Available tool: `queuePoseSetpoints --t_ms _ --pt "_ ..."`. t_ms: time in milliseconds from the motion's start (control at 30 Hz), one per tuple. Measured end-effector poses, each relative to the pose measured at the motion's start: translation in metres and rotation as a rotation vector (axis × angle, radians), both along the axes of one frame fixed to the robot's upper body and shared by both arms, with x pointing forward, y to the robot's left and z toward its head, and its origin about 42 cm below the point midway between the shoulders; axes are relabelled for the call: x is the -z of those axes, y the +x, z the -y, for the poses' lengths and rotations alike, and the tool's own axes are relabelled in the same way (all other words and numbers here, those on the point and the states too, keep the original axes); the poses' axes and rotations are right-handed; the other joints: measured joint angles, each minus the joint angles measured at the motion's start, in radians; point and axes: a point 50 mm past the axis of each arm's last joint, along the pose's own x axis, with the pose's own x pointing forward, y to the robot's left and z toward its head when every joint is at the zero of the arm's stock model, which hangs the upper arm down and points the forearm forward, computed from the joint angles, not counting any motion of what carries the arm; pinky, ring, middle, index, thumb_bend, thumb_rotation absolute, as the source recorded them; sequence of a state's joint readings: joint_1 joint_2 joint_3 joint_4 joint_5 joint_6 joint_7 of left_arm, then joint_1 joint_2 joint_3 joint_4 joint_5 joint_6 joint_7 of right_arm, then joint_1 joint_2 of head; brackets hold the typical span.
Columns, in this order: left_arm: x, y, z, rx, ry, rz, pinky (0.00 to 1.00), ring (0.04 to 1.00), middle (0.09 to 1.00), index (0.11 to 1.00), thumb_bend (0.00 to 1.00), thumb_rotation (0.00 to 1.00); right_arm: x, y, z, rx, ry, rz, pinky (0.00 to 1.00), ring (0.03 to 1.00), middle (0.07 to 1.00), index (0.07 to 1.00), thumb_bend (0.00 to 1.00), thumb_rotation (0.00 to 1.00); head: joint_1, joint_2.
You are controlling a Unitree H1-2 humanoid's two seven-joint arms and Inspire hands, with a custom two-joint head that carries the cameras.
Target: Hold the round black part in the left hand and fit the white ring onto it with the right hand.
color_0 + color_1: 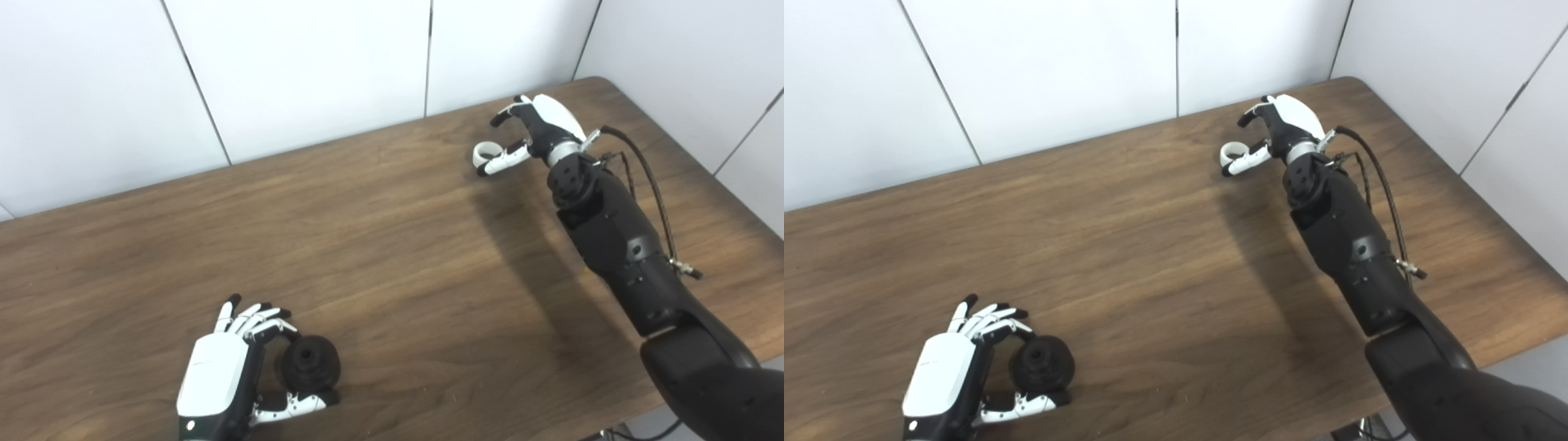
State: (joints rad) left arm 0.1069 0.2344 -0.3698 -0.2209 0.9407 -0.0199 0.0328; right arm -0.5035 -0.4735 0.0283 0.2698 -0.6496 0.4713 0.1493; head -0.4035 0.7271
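1. The round black part (311, 362) sits low in the left of the frame, cupped by the left hand (223, 373). The fingers curl over its far side and the thumb reaches under its near side. Whether it is lifted or resting on the table (392, 257) I cannot tell.
2. The white ring (485, 153) is in the upper right of the frame, well apart from the black part. The right hand (539, 131) is at it, thumb lying alongside and fingers arched above. I cannot tell whether the ring is pinched or merely touched.
3. Judged from this, both pieces are reached but not joined: carrying the ring across and seating it remain.
4. The black part looks like a squat matt wheel with a raised hub and centre hole. The ring is thin, smooth and plain.
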Motion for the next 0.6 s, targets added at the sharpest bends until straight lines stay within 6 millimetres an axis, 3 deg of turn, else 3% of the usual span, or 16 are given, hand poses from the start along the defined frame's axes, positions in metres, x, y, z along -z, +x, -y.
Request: queuePoseSetpoints --t_ms 600 --pt "0.001 -0.004 0.000 -0.007 -0.005 -0.006 1.00 0.857 0.770 0.485 0.52 0.05 0.005 0.013 0.003 0.029 0.005 -0.060 1.00 1.000 0.966 0.668 0.85 0.23 0.009 0.002"
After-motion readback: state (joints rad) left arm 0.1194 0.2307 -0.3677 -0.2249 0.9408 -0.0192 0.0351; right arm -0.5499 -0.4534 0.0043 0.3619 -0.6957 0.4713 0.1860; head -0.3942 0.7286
